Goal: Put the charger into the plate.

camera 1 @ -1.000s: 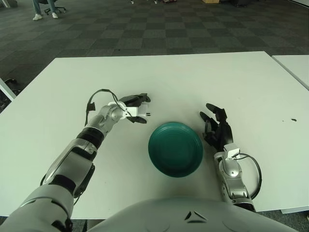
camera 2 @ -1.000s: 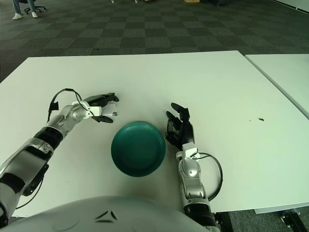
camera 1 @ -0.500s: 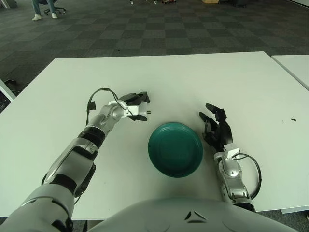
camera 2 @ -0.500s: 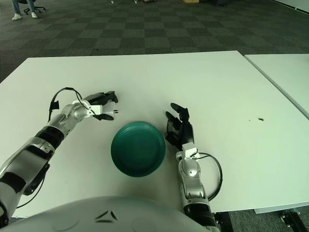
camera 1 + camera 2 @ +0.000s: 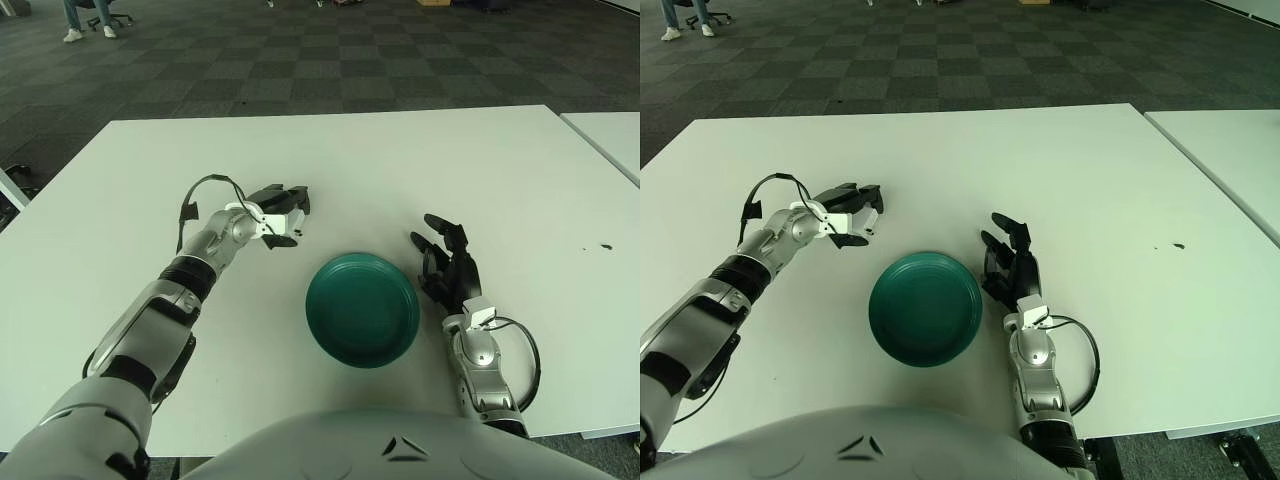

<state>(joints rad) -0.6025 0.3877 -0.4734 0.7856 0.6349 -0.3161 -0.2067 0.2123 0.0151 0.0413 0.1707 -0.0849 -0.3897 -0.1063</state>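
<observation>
The left hand [image 5: 281,212] grips the small white charger [image 5: 276,222], left of the round dark green plate [image 5: 362,309]; the right hand [image 5: 449,271], fingers spread, is right of it.

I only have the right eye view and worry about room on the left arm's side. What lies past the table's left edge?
Observer: A white slanted edge shows just off the table there, cropped; I cannot tell what it is.
Operator: And nearer the body?
Observer: From the left hand, shut on the charger up-left of the plate, the left arm runs over the table and out of the picture at the lower left. The right hand shows right of the plate.
</observation>
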